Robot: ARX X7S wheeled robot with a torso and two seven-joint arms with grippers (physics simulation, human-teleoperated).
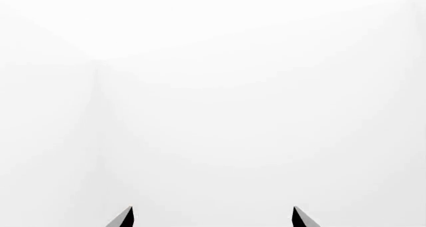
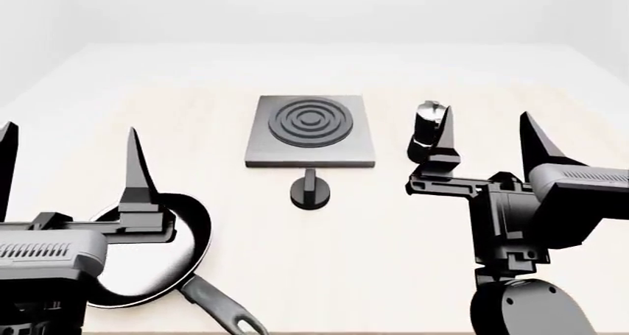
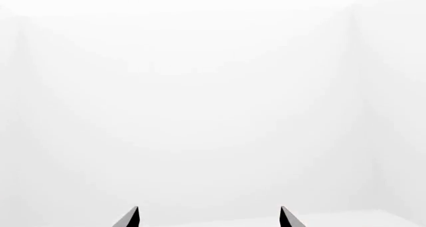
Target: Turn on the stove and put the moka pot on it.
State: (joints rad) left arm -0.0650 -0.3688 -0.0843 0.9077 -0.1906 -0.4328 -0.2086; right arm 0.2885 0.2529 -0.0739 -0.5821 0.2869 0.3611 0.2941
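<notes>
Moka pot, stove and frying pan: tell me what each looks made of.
Moka pot: dark faceted body under a shiny silver lid, probably polished metal; partly hidden behind a right gripper finger. Stove: flat grey plate with darker raised rings and a soft sheen, like brushed metal. Frying pan: glossy black with a bright reflection inside, likely coated metal. Being renders, these are only appearances.

Knob [image 2: 311, 190] before stove [image 2: 311, 131]; moka pot [image 2: 426, 132] right (frying pan [image 2: 147, 250] front-left).
</notes>
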